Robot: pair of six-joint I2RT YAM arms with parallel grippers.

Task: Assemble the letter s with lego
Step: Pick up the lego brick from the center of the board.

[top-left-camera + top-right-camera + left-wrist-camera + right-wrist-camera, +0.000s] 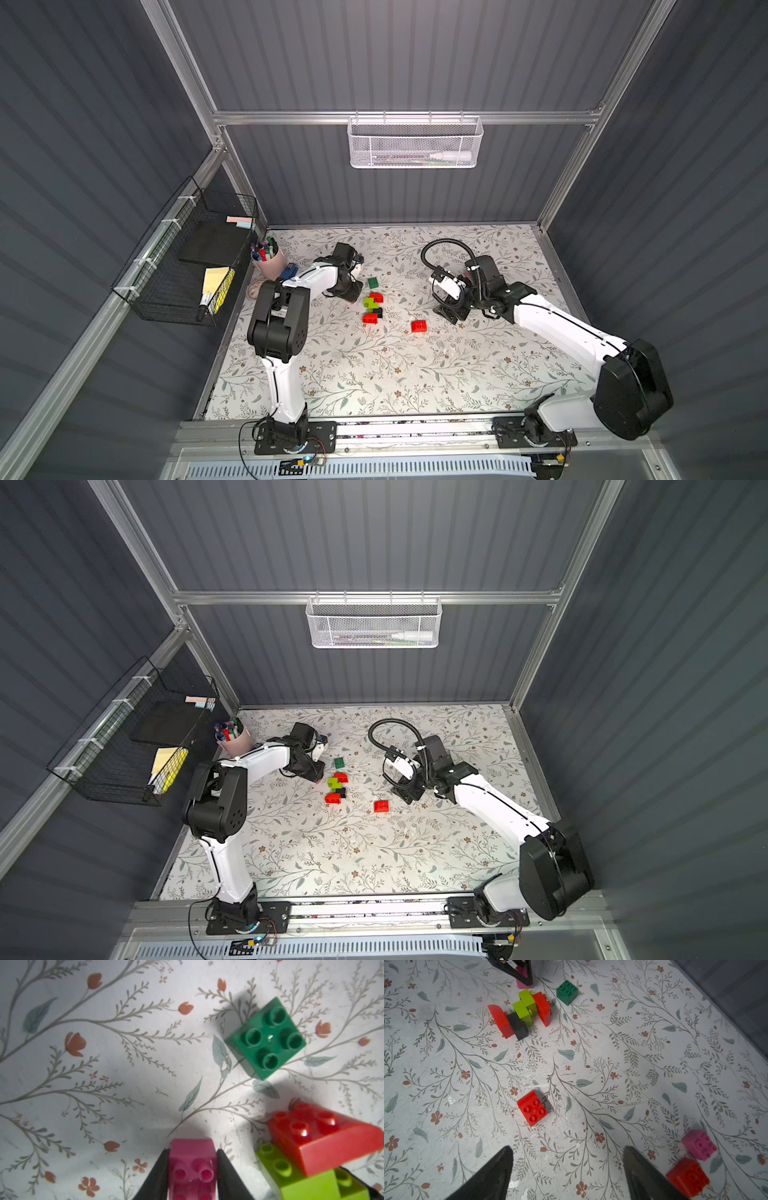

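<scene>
1. The landmark here is the joined lego cluster (372, 307), lying on its side in the middle of the floral counter (374, 374). It is a curved red brick, two lime green bricks, a black brick and a second curved red brick.
2. The left gripper (192, 1150) is just beside the cluster on the left arm's side, at the cluster's far end. Its jaws are narrow and clamp a pink brick (192, 1159) by two opposite sides, studs facing the wrist camera. The brick is low at the counter, but I cannot tell whether it rests on it.
3. A dark green brick (268, 1039) stands studs up just past the cluster's far end, near it but not touching.
4. A loose red brick (532, 1108) sits studs up on the right arm's side of the cluster, level with its near end and apart from it.
5. The right gripper (568, 1149) hangs farther out from the cluster than that red brick. Its jaws are wide apart with only bare counter between them.
6. In the right wrist view, a second pink brick (698, 1145) and another red brick (687, 1177) lie close together, farther from the cluster than the right gripper. The red one is just beside one of that gripper's fingers.
</scene>
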